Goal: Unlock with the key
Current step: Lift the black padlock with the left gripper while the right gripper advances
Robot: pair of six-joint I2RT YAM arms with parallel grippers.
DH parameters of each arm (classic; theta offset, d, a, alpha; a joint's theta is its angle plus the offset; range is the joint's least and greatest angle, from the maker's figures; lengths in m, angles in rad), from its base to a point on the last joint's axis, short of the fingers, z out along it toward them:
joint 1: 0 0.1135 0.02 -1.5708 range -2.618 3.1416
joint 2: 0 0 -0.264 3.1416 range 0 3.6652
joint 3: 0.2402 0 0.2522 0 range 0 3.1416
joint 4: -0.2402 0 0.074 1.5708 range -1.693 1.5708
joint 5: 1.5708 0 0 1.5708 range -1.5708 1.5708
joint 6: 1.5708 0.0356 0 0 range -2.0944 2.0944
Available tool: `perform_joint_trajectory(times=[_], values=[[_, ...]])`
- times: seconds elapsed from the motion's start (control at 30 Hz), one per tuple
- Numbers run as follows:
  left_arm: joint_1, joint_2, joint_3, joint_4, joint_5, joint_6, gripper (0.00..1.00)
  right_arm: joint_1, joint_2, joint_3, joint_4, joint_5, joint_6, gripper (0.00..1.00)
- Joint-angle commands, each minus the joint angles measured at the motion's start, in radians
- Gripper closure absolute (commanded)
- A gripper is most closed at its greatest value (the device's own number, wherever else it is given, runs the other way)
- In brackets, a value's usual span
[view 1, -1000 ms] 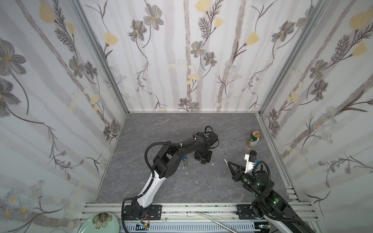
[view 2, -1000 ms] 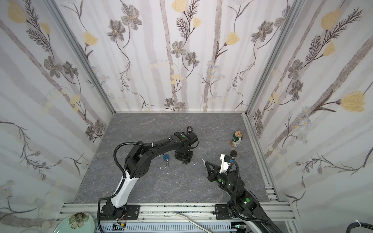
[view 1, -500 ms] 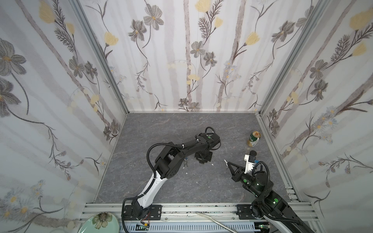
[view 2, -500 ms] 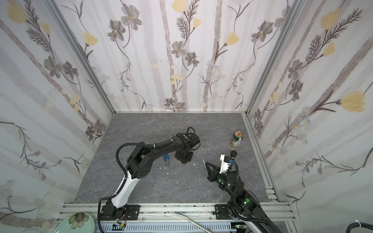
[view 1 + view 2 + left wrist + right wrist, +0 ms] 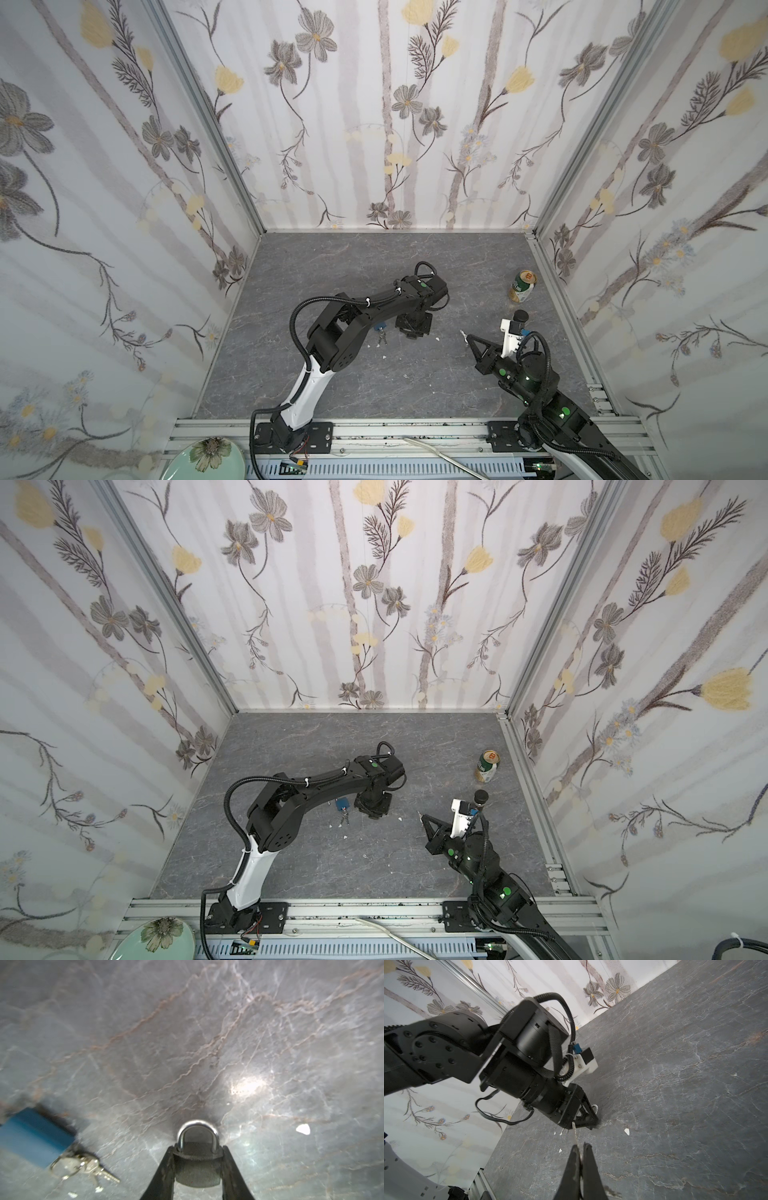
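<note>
A dark grey padlock [image 5: 197, 1165] with a silver shackle [image 5: 197, 1126] sits between the fingers of my left gripper [image 5: 197, 1149], which is shut on its body, low over the table. In both top views this gripper [image 5: 413, 328] [image 5: 374, 808] points down at mid-table. My right gripper [image 5: 580, 1146] is shut on a thin silver key [image 5: 574, 1133]. The blade sticks out past the fingertips toward the left gripper [image 5: 589, 1118], a short way off. In both top views the right gripper [image 5: 469, 338] [image 5: 424, 818] hovers to the right of the padlock.
A blue padlock [image 5: 33, 1136] [image 5: 342, 803] with a bunch of keys [image 5: 87, 1165] lies on the table beside the left gripper. A green can [image 5: 522, 286] stands at the back right near the wall. Small white chips [image 5: 626, 1131] are scattered on the grey tabletop.
My left gripper's jaws have stayed shut on the dark padlock, and the left arm shifted slightly. The right arm and its key have held still.
</note>
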Motion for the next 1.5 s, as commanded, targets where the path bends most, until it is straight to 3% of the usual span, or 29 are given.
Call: perform_joint_trajectory(times=[0.0,0.7,1.0,1.47], values=[[0.018,-0.066,-0.043,0.04,-0.036,-0.044,0.84,0.001,0.033,-0.005,0.081,-0.017,-0.007,1.0],[0.145,-0.484,-0.389,0.24,0.008,-0.322,0.82,0.026,0.247,0.001,0.339,-0.055,-0.014,1.0],[0.169,-0.568,-0.44,0.302,0.039,-0.422,0.82,0.153,0.412,0.037,0.471,0.027,-0.039,1.0],[0.183,-0.594,-0.431,0.342,0.087,-0.509,0.82,0.338,0.776,0.085,0.843,0.141,-0.044,1.0]])
